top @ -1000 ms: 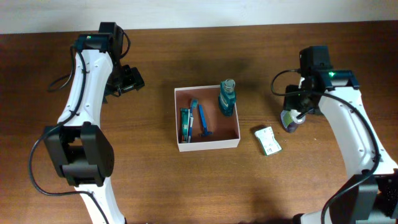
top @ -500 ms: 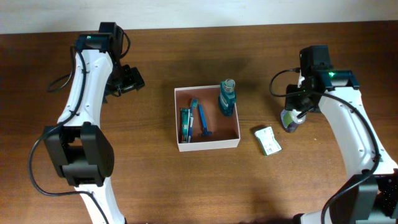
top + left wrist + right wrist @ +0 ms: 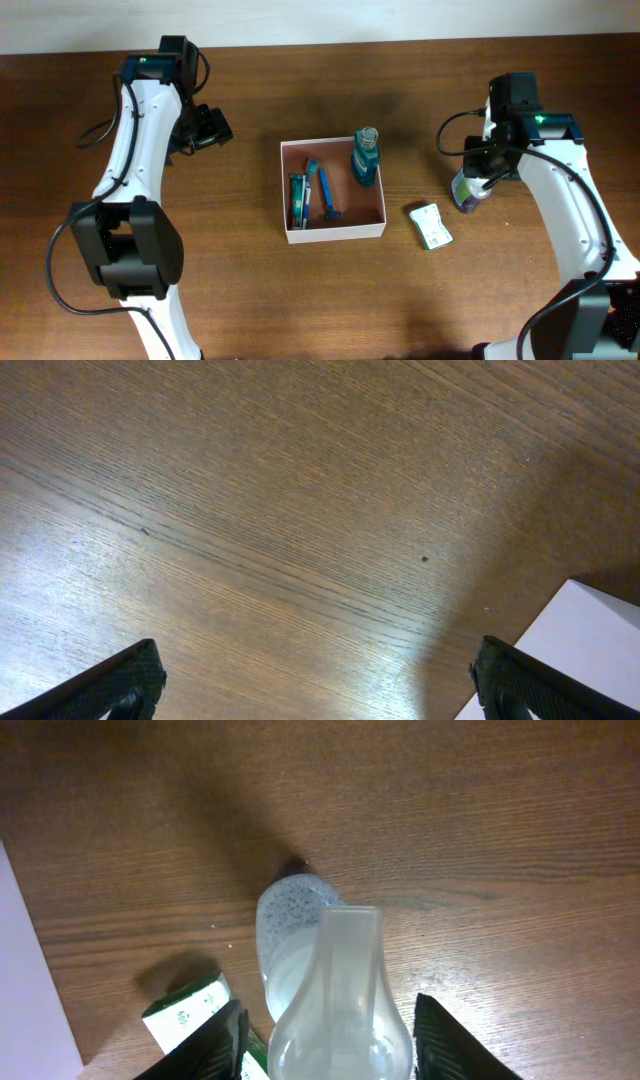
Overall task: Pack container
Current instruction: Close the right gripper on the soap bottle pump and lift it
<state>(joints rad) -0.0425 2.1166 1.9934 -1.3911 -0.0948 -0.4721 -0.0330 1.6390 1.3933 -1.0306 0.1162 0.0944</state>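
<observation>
Container (image 3: 333,233) sits mid-table, open top, between the two arms. It already holds a teal bottle (image 3: 366,160) standing in the far-right corner, a blue razor (image 3: 326,196) and a green tube (image 3: 298,201) lying side by side on the left.

Two items are outside it, both on the right: a clear bottle (image 3: 335,990) and a small green-and-white box (image 3: 430,225) just beside it, nearer the container.

Right gripper (image 3: 330,1040) is down over the clear bottle with its jaws about half open, one finger on each side of the body. The wrist view shows a gap on one side, and the other finger is close or touching, I can't tell which. I read it as straddling the bottle without clamping it.

Left gripper (image 3: 207,128) is parked over bare table (image 3: 250,510) well left of the container, jaws wide and holding nothing. The white corner at the edge of its wrist view is probably the container wall.

I judge the step as picking the clear bottle, pre-grasp.

Next move:
- Close squarely on the bottle body. It's rounded and slick-looking, so the grip should sit low and centred or it could twist out.
- Lift straight up so it clears the small box.
- Carry it left to the free space in the near-right part of the container, clear of the teal bottle.

The small box goes in after that.
</observation>
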